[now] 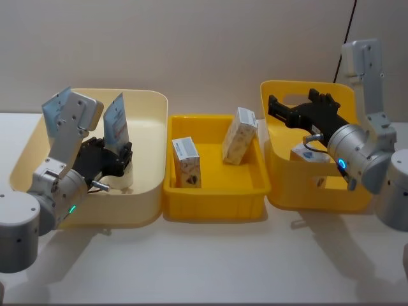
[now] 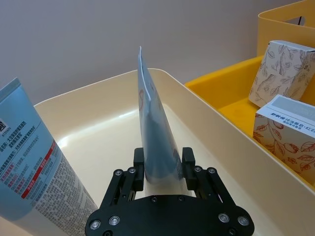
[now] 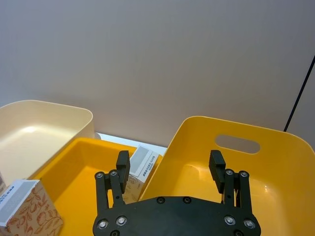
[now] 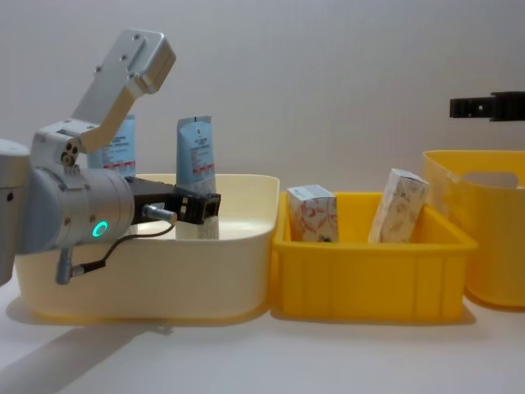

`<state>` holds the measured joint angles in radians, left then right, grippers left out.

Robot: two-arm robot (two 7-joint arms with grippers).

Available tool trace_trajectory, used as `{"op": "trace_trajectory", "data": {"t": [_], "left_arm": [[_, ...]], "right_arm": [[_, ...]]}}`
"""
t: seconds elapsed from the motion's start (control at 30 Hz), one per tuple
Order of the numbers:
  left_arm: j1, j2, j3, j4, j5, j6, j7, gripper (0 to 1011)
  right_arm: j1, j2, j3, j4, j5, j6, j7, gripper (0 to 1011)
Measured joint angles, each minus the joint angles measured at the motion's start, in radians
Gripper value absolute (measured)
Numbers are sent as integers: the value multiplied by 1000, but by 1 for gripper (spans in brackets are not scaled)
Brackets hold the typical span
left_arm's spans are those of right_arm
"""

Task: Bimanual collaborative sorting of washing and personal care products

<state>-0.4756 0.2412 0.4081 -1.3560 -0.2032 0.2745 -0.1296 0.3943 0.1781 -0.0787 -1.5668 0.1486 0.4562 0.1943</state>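
My left gripper is closing on the lower part of a light-blue squeeze tube, which stands upright inside the cream bin. The chest view shows that tube rising above the bin wall. A second tube stands beside it in the same bin. Two white floral cartons sit in the yellow middle tray. A third carton lies in the yellow right bin. My right gripper hovers open and empty above that bin's near wall.
The three containers stand side by side along the table, close to the back wall. The right bin has a handle slot in its far wall. Bare white table lies in front of the containers.
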Motion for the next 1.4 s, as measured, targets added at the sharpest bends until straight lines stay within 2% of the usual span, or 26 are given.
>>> {"op": "trace_trajectory", "data": {"t": [0.8,1.4], "left_arm": [[-1,-1,0,2,0,-1,-2,317],[-1,-1,0,2,0,0,-2,318]], "right_arm": [[0,0,0,0,0,0,0,1001],[0,0,0,0,0,0,0,1001]]}}
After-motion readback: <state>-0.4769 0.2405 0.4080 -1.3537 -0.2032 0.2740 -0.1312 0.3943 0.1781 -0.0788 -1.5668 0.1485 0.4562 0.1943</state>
